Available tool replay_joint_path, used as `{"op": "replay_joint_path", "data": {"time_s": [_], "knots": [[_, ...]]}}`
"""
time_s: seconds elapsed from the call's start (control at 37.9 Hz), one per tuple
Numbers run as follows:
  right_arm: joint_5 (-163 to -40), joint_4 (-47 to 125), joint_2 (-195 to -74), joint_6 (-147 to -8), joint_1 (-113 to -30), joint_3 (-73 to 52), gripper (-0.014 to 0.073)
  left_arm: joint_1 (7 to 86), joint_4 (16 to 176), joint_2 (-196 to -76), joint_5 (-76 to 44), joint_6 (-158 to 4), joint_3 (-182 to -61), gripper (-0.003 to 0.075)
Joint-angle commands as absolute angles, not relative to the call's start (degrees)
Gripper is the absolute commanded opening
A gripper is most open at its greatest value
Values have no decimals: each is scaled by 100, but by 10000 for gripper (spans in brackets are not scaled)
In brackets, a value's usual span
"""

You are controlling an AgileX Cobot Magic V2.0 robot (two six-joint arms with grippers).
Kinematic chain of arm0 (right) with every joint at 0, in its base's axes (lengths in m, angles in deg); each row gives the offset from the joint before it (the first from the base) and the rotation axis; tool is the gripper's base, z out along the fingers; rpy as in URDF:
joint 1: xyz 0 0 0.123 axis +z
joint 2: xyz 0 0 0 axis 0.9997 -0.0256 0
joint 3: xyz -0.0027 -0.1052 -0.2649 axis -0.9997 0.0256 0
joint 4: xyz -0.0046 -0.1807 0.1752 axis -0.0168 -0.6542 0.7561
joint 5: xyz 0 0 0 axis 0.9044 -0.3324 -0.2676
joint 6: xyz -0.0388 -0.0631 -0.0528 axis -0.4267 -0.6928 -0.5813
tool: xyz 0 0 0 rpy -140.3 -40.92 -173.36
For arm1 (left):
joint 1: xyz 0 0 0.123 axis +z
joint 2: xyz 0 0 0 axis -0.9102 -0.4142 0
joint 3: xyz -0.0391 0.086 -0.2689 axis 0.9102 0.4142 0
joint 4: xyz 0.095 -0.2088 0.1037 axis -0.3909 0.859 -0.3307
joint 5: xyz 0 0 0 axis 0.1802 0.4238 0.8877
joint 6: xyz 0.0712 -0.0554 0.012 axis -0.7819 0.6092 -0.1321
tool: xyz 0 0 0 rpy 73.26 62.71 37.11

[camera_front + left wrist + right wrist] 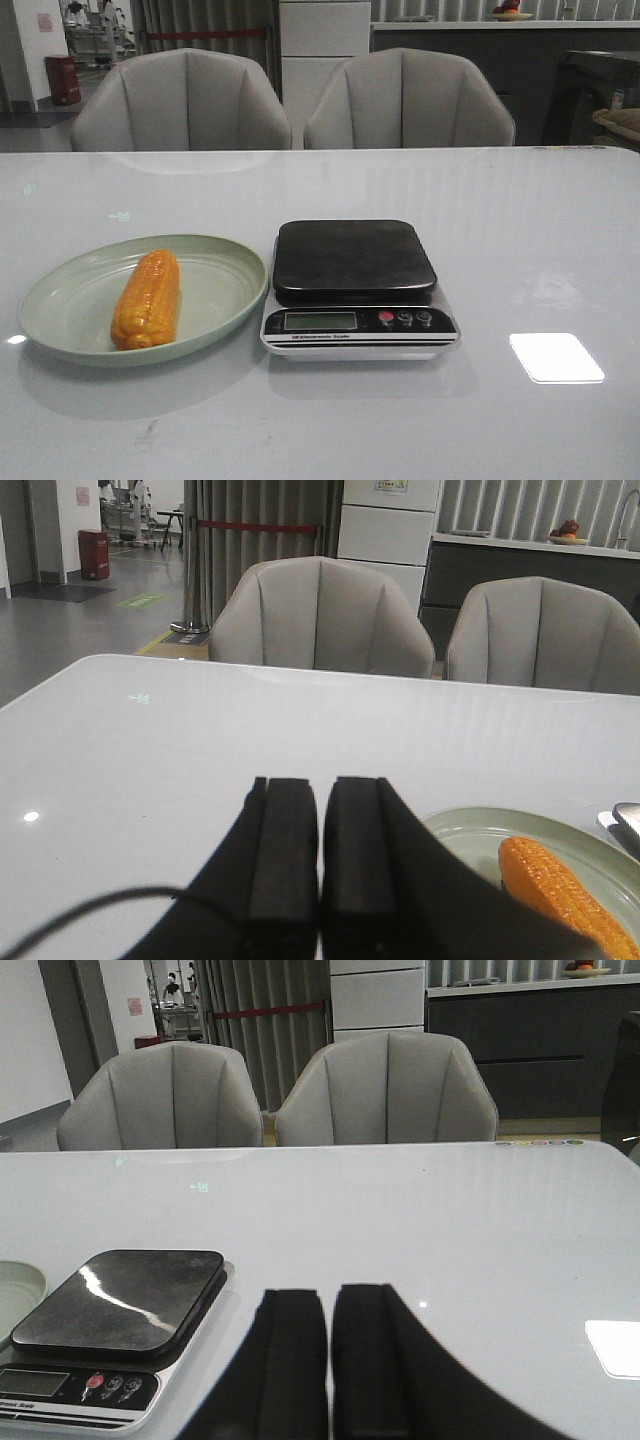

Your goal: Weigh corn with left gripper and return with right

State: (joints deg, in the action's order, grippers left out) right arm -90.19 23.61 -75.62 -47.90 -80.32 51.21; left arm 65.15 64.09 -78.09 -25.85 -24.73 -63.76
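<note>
On the pale green plate (60, 300) just left of the scale (355, 262), the corn (147, 299) lies ungrasped, while the left gripper (320, 865) and right gripper (328, 1360) hang back, fingers slightly open, seemingly awaiting pickup.

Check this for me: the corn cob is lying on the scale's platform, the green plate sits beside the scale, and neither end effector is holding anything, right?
Not quite. The corn lies on the green plate, not on the scale, whose dark platform is bare in the front view. The rest holds: the plate sits beside the scale, and neither the left end effector nor the right end effector holds anything.
</note>
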Motion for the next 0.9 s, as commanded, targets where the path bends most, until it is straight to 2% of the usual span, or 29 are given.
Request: {"op": "replay_joint_path", "data": {"time_s": [0.0,0.87], "knots": [[-8569,2289,-7449,-4825,-8075,5183,191,6525,6449,-7694,-3038,-2465,-6198,114],[-8574,2289,-7449,-4825,-8075,5183,191,6525,6449,-7694,-3188,-2465,-6198,114]]}}
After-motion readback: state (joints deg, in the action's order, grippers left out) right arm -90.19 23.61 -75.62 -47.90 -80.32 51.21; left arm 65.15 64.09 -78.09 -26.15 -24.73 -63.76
